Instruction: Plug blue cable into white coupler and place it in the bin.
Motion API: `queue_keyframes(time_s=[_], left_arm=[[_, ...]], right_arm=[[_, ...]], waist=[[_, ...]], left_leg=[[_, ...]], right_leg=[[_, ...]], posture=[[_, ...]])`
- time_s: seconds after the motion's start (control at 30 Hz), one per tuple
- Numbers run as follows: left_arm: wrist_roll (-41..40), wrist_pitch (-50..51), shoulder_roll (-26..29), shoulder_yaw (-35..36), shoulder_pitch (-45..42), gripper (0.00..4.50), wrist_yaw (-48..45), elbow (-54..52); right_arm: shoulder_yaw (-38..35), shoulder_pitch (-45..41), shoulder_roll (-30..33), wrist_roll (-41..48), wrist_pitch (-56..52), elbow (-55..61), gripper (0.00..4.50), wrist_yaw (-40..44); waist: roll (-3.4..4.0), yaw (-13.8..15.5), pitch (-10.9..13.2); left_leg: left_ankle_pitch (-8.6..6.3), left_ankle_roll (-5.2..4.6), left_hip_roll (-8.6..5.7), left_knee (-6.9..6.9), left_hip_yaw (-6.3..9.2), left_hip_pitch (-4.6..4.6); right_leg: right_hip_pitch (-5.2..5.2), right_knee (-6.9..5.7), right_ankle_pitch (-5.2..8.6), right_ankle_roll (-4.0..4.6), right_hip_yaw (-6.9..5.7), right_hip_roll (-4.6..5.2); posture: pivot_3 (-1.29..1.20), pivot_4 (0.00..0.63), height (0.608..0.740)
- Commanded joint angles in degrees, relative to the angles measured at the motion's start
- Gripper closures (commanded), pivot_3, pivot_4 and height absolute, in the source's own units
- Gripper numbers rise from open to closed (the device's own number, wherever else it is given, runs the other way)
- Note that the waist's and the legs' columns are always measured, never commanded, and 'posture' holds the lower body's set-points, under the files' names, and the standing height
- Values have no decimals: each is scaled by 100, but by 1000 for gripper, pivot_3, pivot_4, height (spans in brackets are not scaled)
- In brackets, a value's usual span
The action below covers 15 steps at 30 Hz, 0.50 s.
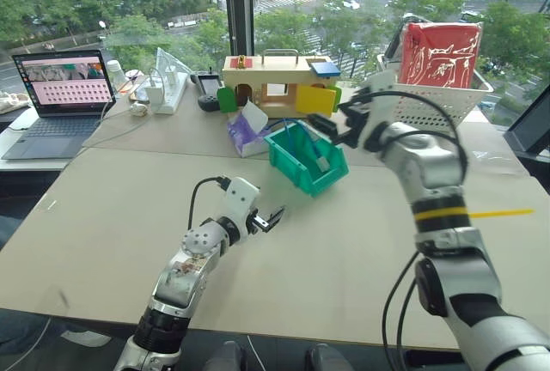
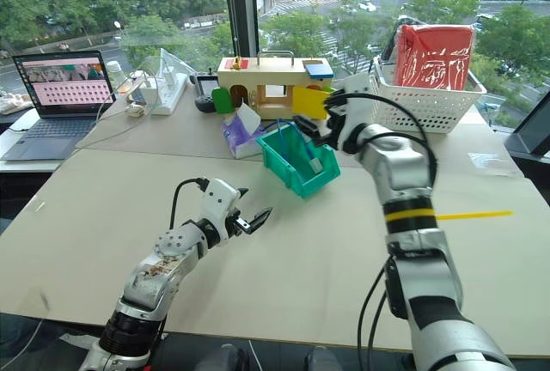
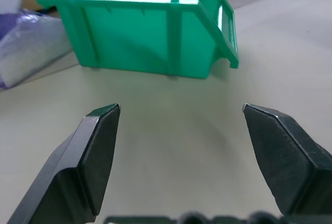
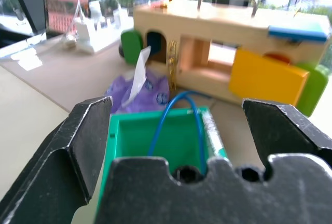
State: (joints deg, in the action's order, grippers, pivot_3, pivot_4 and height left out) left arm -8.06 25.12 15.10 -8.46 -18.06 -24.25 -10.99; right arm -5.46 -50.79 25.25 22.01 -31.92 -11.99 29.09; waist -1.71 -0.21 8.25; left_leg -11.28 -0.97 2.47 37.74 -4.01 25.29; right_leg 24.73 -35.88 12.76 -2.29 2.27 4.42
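Observation:
The teal bin stands on the table's far middle. The blue cable lies in it as a loop that arches over the back rim. A small pale block, the white coupler, rests on the bin's floor. My right gripper hovers just above the bin's far right corner, open, with nothing between its fingers. My left gripper is low over the table in front of the bin, a short gap away. It is open and empty, and its wrist view faces the bin's side.
Behind the bin stand a wooden toy house with coloured doors and a purple tissue pack. A white lattice basket holding a red packet is at the back right. A laptop is far left, and a yellow strip lies at the right.

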Motion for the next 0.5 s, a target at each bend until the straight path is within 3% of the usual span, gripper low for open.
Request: queue_keyframes(time_s=[0.03, 0.17, 0.27, 0.5], left_arm=[[-292, -453, 163, 322, -184, 439, -443, 143], [-484, -755, 462, 629, -418, 439, -878, 646], [-586, -1010, 549, 794, -554, 439, -1113, 1133], [-460, -1613, 438, 1001, -462, 439, -984, 1898]], right_arm=[[-422, 1218, 463, 379, -65, 1622, 39, 455], [-537, 3189, 1049, 142, 443, 2790, 39, 925], [-478, 4416, 1137, -155, 684, 3001, 39, 888], [-704, 4491, 501, -15, 774, 2919, 39, 358]], waist=[[-2, 8, 0], [-1, 64, 0], [-1, 48, 0], [-11, -101, 6]], left_leg=[[0, 0, 0, 0, -2, -1], [0, 0, -2, 1, 13, -1], [0, 0, -4, 6, 13, -5], [16, -5, 6, 14, 3, -47]], right_leg=[[2, -3, 0, 1, 1, 0], [-8, 1, 3, 3, -12, -3], [-14, 2, 3, 2, -12, -3], [-41, 1, 0, -20, 6, -12]], posture=[[0, 150, 730], [0, 150, 730], [0, 150, 730], [0, 150, 730]])
